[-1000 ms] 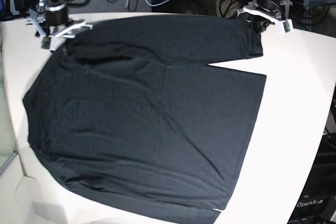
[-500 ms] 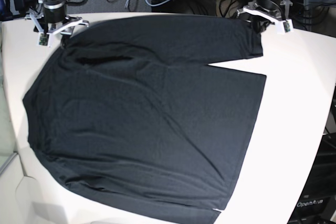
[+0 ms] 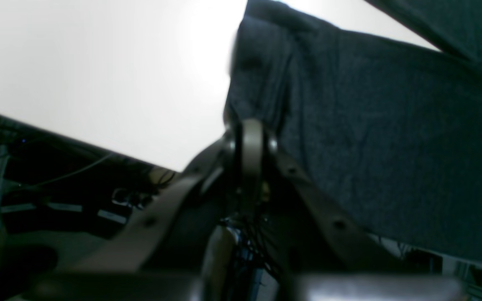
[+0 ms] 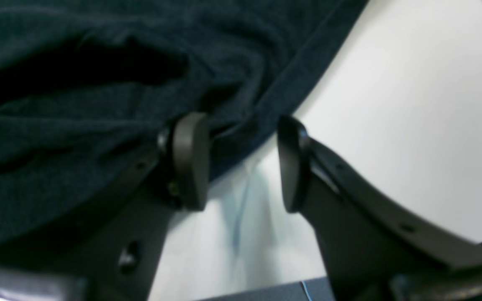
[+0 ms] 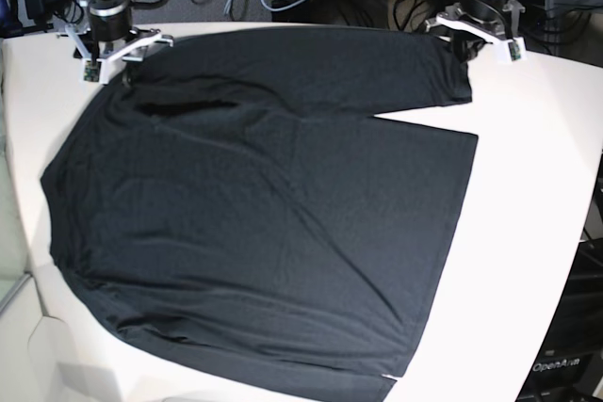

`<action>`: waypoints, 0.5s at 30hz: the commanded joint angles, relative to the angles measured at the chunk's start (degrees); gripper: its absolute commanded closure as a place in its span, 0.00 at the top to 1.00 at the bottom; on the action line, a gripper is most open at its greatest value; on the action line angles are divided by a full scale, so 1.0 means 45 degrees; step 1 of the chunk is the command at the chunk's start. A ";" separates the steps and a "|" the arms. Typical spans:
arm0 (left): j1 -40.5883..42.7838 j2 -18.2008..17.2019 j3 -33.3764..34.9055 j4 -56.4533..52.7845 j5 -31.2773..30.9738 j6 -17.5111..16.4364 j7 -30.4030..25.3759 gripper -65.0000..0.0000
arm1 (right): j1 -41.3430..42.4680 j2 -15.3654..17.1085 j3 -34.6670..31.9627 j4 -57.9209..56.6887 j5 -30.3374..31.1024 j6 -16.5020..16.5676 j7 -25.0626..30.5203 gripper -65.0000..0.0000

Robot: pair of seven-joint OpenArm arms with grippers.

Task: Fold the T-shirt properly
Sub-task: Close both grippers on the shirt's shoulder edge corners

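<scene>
Right wrist view: right gripper [image 4: 241, 163] has its pads [image 4: 188, 161] apart w/ nothing clamped btwn them; the near edge of the T-shirt [image 4: 98, 96] dips into the top of the gap, bunched cloth lying up and to the left of the fingers, bare white table [image 4: 412, 117] off to the right. Left wrist view: left gripper [image 3: 249, 146] has its fingers pressed together, tips touching or just beside the end of a sleeve [image 3: 370, 138]; can't tell if any cloth is pinched, too blurred. That sleeve runs away right and a little down from the tips. Base view: shirt lies spread flat over most of the table, long axis running from the far edge twd the near edge, hem nearest the camera, one sleeve stretched along the far edge. Right gripper [image 5: 113, 52] sits at the far-left corner of the cloth, left gripper [image 5: 480, 30] at the far-right sleeve end, both arms low at the table's back edge, well apart. Judged: right arm is nearer a usable grab, edge already btwn its pads; closing there looks like the next need, then a pull twd the hem
</scene>
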State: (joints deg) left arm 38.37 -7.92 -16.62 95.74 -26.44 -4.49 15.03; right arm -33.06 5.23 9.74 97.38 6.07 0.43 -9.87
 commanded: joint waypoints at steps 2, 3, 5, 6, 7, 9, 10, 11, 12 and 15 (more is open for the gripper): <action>0.0099 -0.0085 -0.0008 0.0184 -0.0015 0.0012 -0.0067 0.00 | 0.0011 0.0097 0.0093 0.0171 -0.0010 0.0071 0.0327 0.43; 0.0099 -0.0085 -0.0008 0.0184 -0.0015 0.0031 -0.0067 0.00 | 0.0011 0.0097 0.0093 0.0171 -0.0010 0.0071 0.0327 0.43; 0.0099 -0.0085 -0.0008 0.0184 -0.0015 0.0031 -0.0067 0.00 | 0.0011 0.0097 0.0093 0.0132 -0.0010 0.0071 0.0327 0.43; 0.0099 -0.0085 -0.0008 0.0184 -0.0015 0.0031 -0.0067 0.00 | 0.0011 0.0097 0.0073 0.0054 -0.0010 0.0071 0.0327 0.43; 0.0099 -0.0085 -0.0008 0.0184 -0.0015 0.0031 -0.0067 0.00 | 0.0011 0.0097 0.0073 -0.0083 -0.0010 0.0071 0.0327 0.43; 0.0099 -0.0085 -0.0008 0.0184 -0.0015 0.0031 -0.0067 0.00 | 0.0245 0.0097 0.0093 -0.0415 -0.0010 0.0071 0.0327 0.43; 0.0099 -0.0085 -0.0008 0.0184 -0.0015 0.0031 -0.0067 0.00 | 0.0304 0.0097 0.0112 -0.0610 -0.0010 0.0071 0.0327 0.43; 0.0099 -0.0085 -0.0008 0.0184 -0.0015 0.0031 -0.0067 0.00 | 0.0323 0.0097 0.0112 -0.0806 -0.0010 0.0071 0.0327 0.43; 0.0099 -0.0085 -0.0008 0.0184 -0.0015 0.0031 -0.0067 0.00 | 0.0323 0.0097 0.0112 -0.0923 -0.0010 0.0071 0.0327 0.43; 0.0099 -0.0085 -0.0008 0.0184 -0.0015 0.0031 -0.0067 0.00 | 0.0323 0.0097 0.0073 -0.0981 -0.0010 0.0071 0.0327 0.43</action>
State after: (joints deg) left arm 38.35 -7.92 -16.62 95.74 -26.44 -4.47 15.00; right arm -31.05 5.26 9.96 92.64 6.31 0.40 -7.68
